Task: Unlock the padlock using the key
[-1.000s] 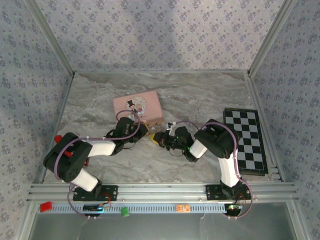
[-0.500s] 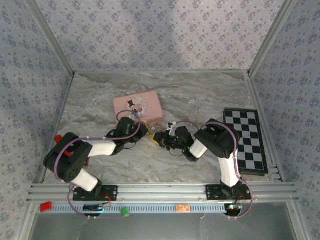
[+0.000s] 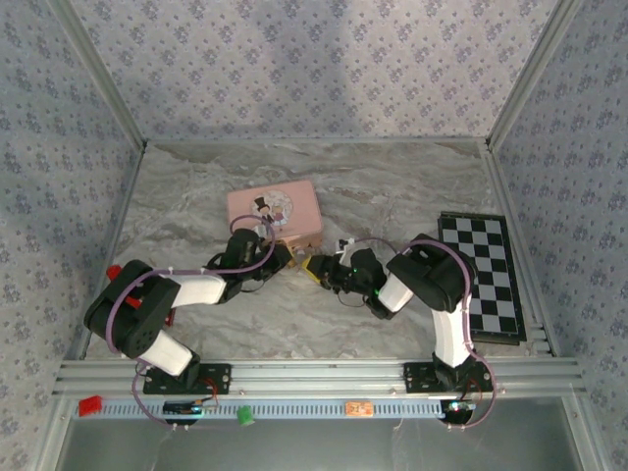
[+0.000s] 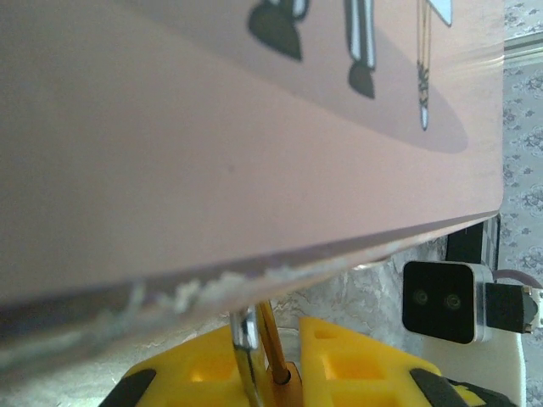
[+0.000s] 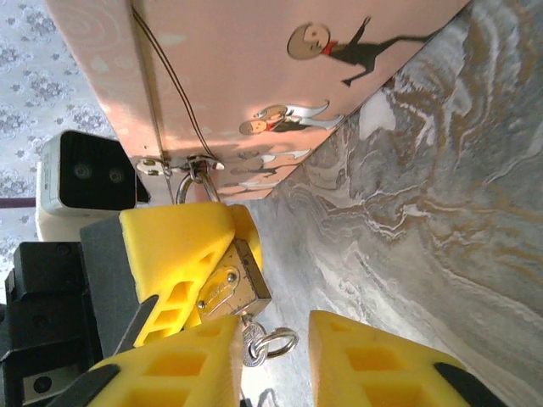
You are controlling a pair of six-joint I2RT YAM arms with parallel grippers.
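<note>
Marble-patterned table, patterned walls on three sides. Brass padlock sits at the edge of the pink tin, its shackle hooked through the tin's clasp. Key and its ring project from the padlock's lower end. Left gripper is clamped on the padlock, yellow fingers tight either side. Right gripper has its fingers apart, the key between them, no firm contact visible. Bare marble lies on the arms' near side. Chessboard is well apart at the right edge.

Black-and-white arms carry purple cables and yellow tool pads.
</note>
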